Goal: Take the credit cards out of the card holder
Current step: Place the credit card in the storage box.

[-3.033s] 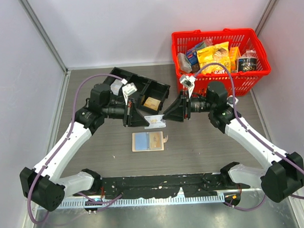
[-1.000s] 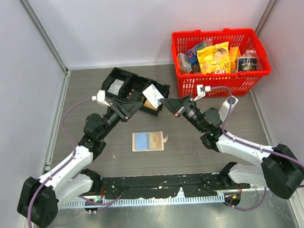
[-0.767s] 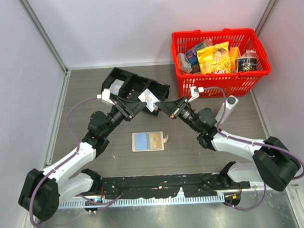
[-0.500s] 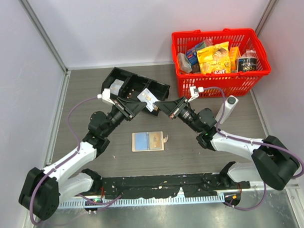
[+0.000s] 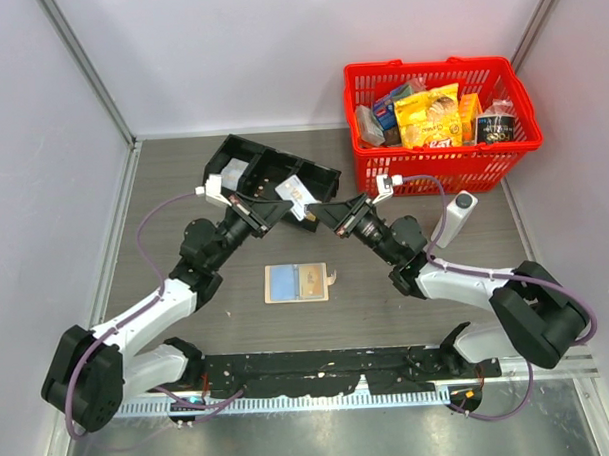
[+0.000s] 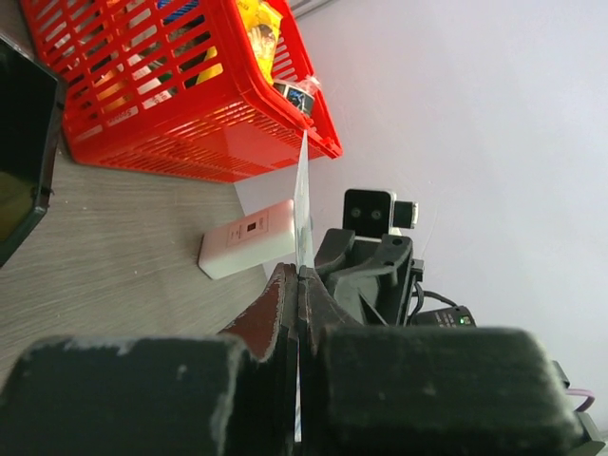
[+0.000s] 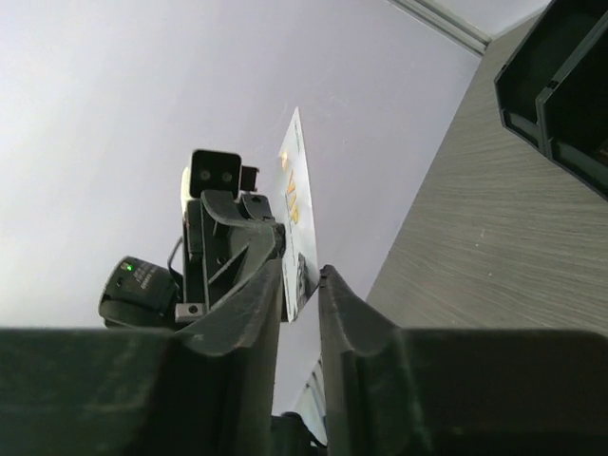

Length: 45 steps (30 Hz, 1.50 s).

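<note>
The card holder (image 5: 296,283) lies open and flat on the table, its light blue inner faces up, between the two arms. One credit card (image 5: 297,195) is held in the air above the table, near the black tray. My left gripper (image 5: 281,202) is shut on it; in the left wrist view the card (image 6: 302,195) stands edge-on out of the closed left gripper (image 6: 299,275). My right gripper (image 5: 321,209) faces the left one. In the right wrist view the card (image 7: 295,204) sits between the parted fingers of the right gripper (image 7: 302,280), close to the left finger.
A black three-compartment tray (image 5: 272,164) with flat packets stands just behind the grippers. A red basket (image 5: 437,161) full of snacks is at the back right. A small white box (image 5: 458,215) lies in front of the basket.
Both grippers moved across at nearly the same height, carrying the card towards the tray. In the last half second they barely moved.
</note>
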### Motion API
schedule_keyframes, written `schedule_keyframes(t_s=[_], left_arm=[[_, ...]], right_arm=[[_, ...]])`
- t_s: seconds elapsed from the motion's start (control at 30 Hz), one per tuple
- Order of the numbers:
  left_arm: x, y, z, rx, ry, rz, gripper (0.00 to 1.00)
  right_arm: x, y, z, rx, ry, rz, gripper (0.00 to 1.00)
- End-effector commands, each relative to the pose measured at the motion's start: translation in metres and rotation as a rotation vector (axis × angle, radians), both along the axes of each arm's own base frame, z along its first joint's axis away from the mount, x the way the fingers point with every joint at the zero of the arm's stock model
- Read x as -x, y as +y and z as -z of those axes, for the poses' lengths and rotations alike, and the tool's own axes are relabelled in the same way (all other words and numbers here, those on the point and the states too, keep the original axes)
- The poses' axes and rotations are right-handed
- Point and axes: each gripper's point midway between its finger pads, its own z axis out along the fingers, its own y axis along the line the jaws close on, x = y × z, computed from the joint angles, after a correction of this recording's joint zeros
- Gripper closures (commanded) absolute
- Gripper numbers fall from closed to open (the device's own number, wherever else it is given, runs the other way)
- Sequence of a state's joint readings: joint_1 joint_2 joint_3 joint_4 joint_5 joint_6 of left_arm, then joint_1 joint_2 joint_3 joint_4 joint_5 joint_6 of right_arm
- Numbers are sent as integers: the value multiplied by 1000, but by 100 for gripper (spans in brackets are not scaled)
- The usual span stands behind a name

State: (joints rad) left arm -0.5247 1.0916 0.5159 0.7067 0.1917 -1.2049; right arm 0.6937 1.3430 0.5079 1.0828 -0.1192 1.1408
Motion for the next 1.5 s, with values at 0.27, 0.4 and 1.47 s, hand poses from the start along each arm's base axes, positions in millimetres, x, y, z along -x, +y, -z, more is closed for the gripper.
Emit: schedule_keyframes(t_s=[0.27,0.4,1.47], left_arm=[[-85,99,7,-125,45,-369,100],[-126,142,26,-237,107,-540,100],[-261,199,184,-360,616,-753,89]], right_arm=[[-8,-25,4,211,-43,88,44],[-10,-38,16,345,-43,128,39],[-17,-76,42,574,-33,209,34]])
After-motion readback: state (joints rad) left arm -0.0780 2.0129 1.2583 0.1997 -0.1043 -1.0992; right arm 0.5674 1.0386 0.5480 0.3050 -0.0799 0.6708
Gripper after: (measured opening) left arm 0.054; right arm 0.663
